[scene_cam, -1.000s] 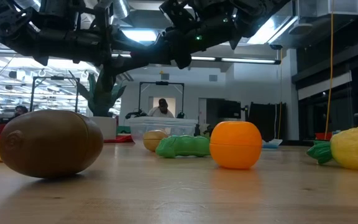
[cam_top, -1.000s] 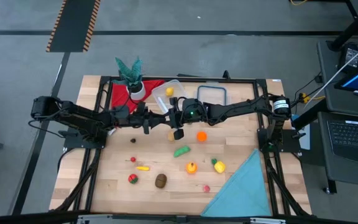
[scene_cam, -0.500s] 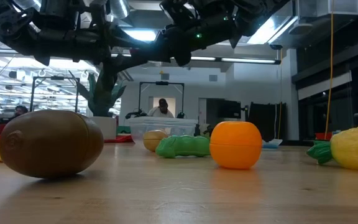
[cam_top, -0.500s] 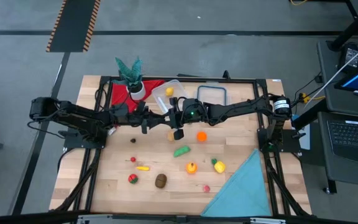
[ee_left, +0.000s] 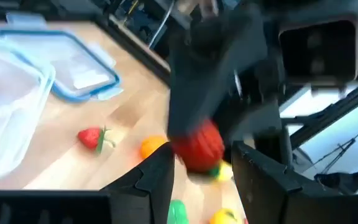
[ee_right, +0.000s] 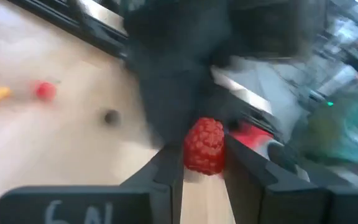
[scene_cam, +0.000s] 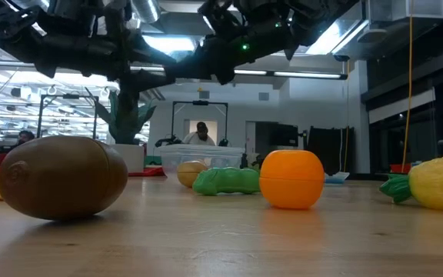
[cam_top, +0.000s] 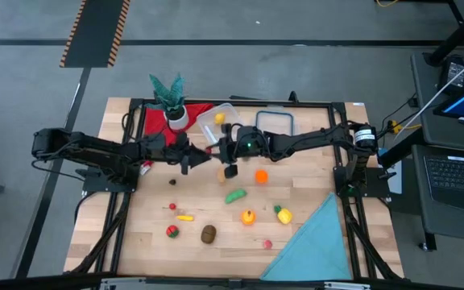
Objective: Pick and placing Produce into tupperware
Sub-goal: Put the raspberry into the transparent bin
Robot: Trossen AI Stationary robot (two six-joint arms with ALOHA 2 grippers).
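A red berry [ee_right: 204, 146] hangs above the table's middle, just near of the tupperware [cam_top: 216, 122]. The tupperware is a clear container with a yellow piece inside. My right gripper [ee_right: 204, 163] is shut on the berry and comes from the right. Facing it from the left, my left gripper [ee_left: 201, 167] is open, its fingertips level with the berry [ee_left: 197, 146]. More produce lies on the wood: an orange [cam_top: 261, 176], a green pod [cam_top: 234, 195], a brown kiwi [cam_top: 208, 234] and a strawberry [ee_left: 95, 138]. My right gripper pinches the berry's two sides [ee_right: 194, 155] between its two fingers. The fingers come nearly level from the table's right side. The berry is lifted clear of the table. My left gripper: whether its fingers [ee_left: 160, 177] touch the berry, I cannot tell.
The clear lid with a blue rim [cam_top: 275, 122] lies right of the tupperware. A potted plant [cam_top: 169, 101] stands on a red cloth [cam_top: 153, 122] at the far left. A blue cloth [cam_top: 316, 242] covers the near right corner. Small produce is scattered over the near half.
My left arm has drawn back a little toward the table's left edge and its gripper has tipped slightly. The right gripper and the berry have kept still.
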